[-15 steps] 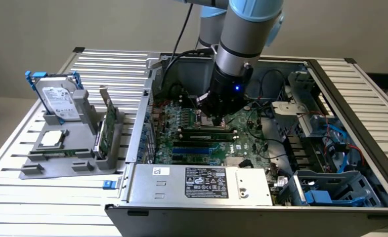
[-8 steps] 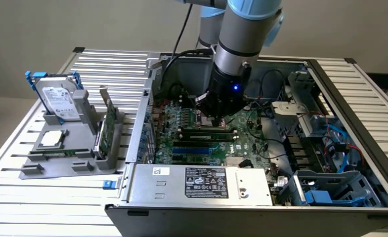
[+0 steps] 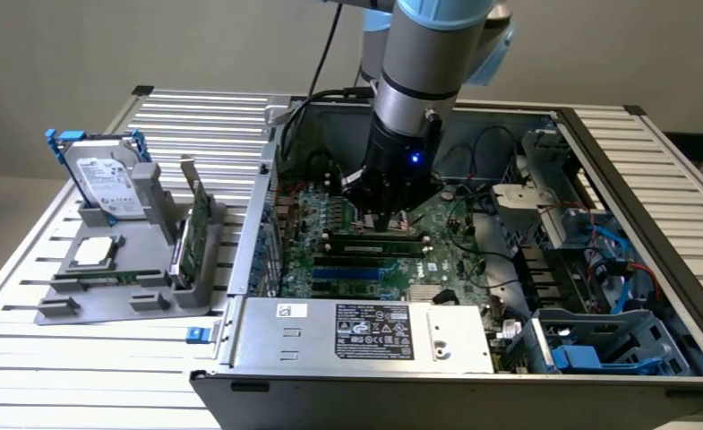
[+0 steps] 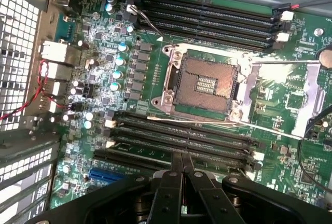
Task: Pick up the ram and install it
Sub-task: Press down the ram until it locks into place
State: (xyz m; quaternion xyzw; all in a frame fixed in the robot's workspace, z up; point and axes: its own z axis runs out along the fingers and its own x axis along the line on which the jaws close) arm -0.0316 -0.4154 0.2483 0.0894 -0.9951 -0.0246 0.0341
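Inside the open computer case [image 3: 638, 179], over the green motherboard [image 3: 458, 255], we see the arm reaching down with its gripper [image 3: 385, 213] just above the memory slots [image 3: 375, 240]; in the wrist view the gripper [image 4: 181, 168] shows its two dark fingers [image 4: 174, 169] pressed together, tips meeting over the lower bank of black slots [image 4: 181, 141]; we cannot make out anything caught between them. In the exterior view a green stick lies along the slots just under the gripper, and we take it for the ram [image 3: 381, 236] (its edges are hard to tell from the slot around it, so we cannot say whether it is fully seated). Beyond the fingertips in the wrist view sits the bare processor socket [image 4: 205, 84] with its metal frame swung open, and a second bank of slots [image 4: 207, 19] on its far side.

Toward the exterior view's left, well apart from the case, a grey holder [image 3: 124, 287] stands on the slatted table [image 3: 17, 296]; it carries a silver hard drive [image 3: 103, 184] upright, a wider green card [image 3: 192, 235] on edge, and a small square chip [image 3: 94, 253] lying flat.
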